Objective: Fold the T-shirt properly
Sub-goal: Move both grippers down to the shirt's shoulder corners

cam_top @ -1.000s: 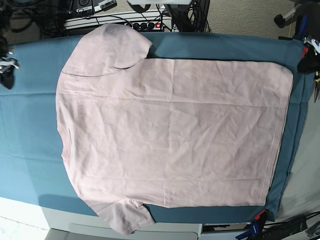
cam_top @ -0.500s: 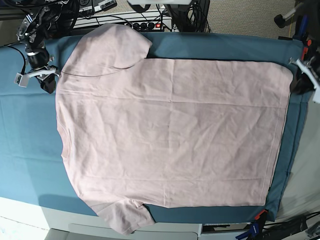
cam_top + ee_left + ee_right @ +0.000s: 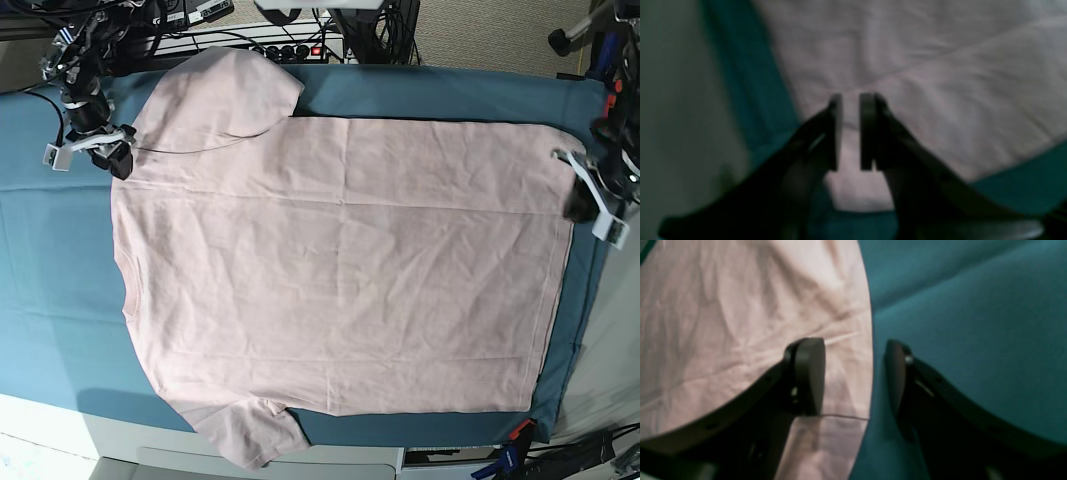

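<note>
The pale pink T-shirt (image 3: 340, 260) lies spread flat, plain side up, on the teal table cloth (image 3: 60, 280), with its collar edge to the left and its hem to the right. My right gripper (image 3: 118, 160) is at the far left shoulder, by the sleeve seam. In the right wrist view it (image 3: 853, 350) is open wide and straddles the T-shirt's (image 3: 723, 323) edge, one finger over pink, the other over teal (image 3: 973, 323). My left gripper (image 3: 580, 205) is at the far hem corner. Its jaws (image 3: 850, 100) stand slightly apart above the T-shirt (image 3: 940, 83), and pink cloth shows through the gap.
A power strip with cables (image 3: 290, 48) sits behind the table's far edge. Clamps (image 3: 515, 440) hold the cloth at the front right corner. The white table edge (image 3: 60, 430) runs along the front. The hem lies close to the cloth's right border.
Both arms have come in from the far corners. The right gripper moved onto the shoulder edge and opened wider. The left gripper slid forward onto the hem corner.
</note>
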### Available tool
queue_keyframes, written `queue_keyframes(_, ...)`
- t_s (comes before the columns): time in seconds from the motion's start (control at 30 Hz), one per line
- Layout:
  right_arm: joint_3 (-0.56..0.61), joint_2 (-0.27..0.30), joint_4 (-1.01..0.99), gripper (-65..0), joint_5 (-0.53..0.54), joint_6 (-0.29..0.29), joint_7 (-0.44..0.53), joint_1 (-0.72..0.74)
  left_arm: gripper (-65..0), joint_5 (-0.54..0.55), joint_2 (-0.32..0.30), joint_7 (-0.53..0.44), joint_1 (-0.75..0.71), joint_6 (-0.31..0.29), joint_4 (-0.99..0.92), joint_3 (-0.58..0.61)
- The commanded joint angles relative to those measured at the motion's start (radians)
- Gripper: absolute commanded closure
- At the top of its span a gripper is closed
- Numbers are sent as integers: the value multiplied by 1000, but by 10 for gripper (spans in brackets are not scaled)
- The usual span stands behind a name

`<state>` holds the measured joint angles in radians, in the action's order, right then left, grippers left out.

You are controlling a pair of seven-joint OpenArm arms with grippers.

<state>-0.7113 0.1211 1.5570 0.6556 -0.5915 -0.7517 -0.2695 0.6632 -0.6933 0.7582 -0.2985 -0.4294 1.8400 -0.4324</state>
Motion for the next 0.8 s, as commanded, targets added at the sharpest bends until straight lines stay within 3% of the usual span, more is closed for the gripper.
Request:
queue_keyframes(0.0,-4,6,14,-300,20,-2,-23,0,-108,5,-23,-14,18,5,14,-20)
queue_keyframes(0.17,-4,3,14,-305,92,-2,-156,-8,-108,3,-24,14,24,15,8,-74)
queue_keyframes(0.47,-4,4,14,-305,116,24,-192,-112,-108,72,-25,48,13,14,-42,-194)
queue_keyframes(0.77,-4,4,14,-305,215,23,-252,-225,-108,110,-24,74,13,10,-109,-201)
